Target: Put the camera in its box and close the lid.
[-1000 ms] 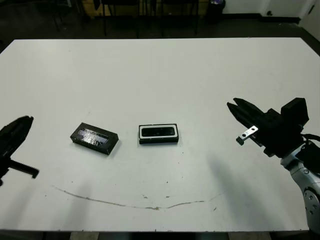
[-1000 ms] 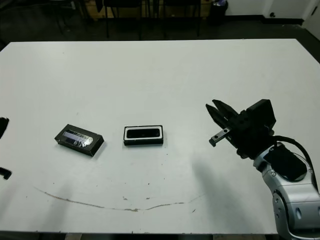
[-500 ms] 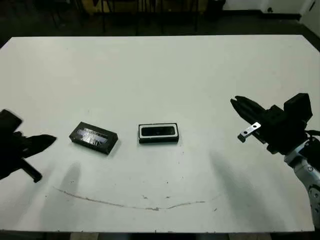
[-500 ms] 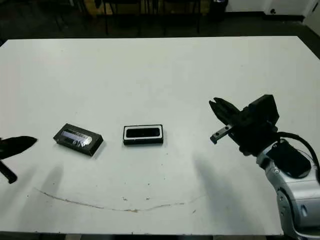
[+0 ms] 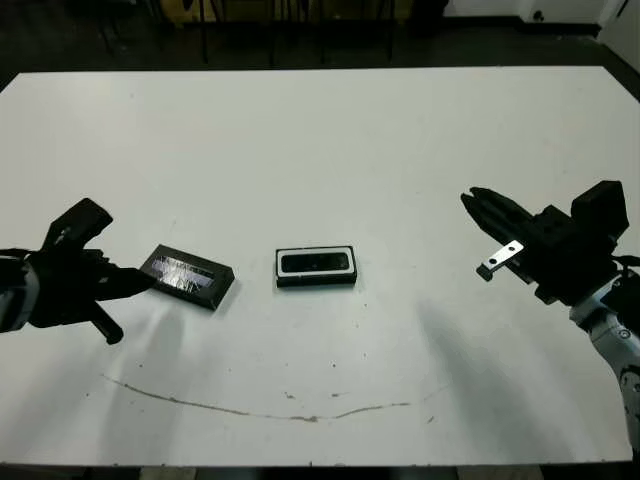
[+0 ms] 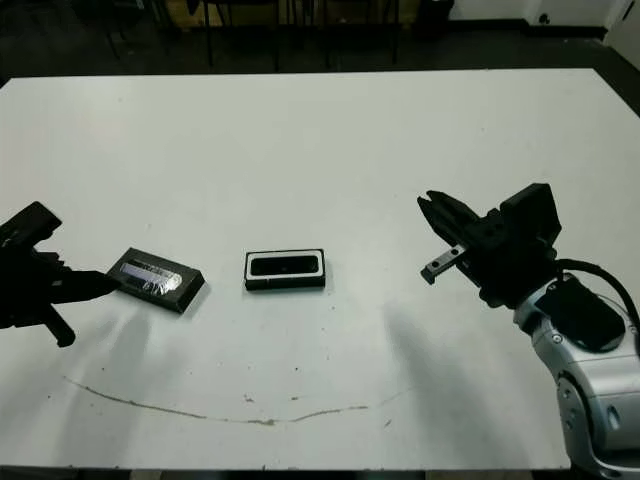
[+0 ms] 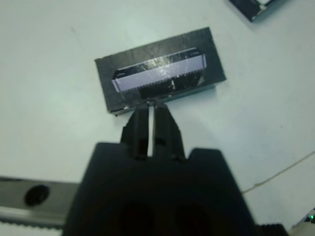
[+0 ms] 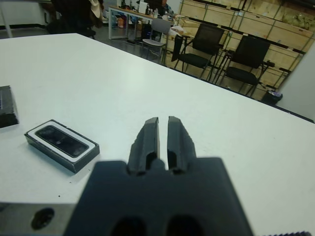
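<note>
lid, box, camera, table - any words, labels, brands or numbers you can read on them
No text can be read anywhere in these views.
lid: the glossy top panel shows a pale band and glare, no legible print.
box and the camera lying in it: plain black, no mark visible.
table: only scuffs and a curved line, no writing.
left pincer and right pincer: no labels visible.

The whole desk (image 5: 330, 130) is seen from above by both head views. The lid (image 7: 160, 76) is viewed closely from above by the left wrist camera. The box (image 8: 61, 145) and far chairs (image 8: 246, 61) are seen low across the desk from the right wrist.
</note>
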Tool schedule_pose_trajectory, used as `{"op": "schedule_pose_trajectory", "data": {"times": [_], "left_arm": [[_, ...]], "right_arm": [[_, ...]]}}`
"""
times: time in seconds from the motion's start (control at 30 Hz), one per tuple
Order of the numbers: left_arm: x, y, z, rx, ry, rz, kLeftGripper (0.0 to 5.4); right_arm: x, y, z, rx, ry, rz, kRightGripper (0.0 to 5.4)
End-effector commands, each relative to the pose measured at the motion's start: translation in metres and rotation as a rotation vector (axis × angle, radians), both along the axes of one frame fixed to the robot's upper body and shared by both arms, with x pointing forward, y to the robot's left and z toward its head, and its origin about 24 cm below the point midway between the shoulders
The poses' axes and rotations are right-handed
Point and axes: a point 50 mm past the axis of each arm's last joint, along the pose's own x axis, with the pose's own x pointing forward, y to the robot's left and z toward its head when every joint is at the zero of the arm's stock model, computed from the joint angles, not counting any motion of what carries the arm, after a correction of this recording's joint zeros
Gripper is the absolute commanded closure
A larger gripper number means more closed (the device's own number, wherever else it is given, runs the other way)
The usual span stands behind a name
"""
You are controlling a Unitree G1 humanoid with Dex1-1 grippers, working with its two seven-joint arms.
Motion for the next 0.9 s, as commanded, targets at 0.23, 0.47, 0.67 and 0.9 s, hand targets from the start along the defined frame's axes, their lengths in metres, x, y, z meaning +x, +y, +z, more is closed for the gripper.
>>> {"op": "schedule_pose_trajectory", "data": {"times": [0.23,0.47,0.67,0.9], "left_arm": [[0.002,0.005,0.0,0.093,0.069,0.03,5.4],[0.002,0.006,0.004,0.112,0.083,0.026,5.4],[0.003,0.011,0.0,0.145,0.112,0.044,5.4],[0.004,0.016,-0.012,0.132,0.151,0.085,5.4]], "right_arm": [[0.0,-0.002,-0.001,-0.019,0.019,-0.009,5.38],[0.0,-0.002,-0.001,-0.045,0.02,-0.019,5.38],[-0.001,-0.002,-0.001,-0.053,0.019,-0.024,5.38],[-0.001,-0.002,0.0,-0.042,0.024,-0.026,5.38]]}}
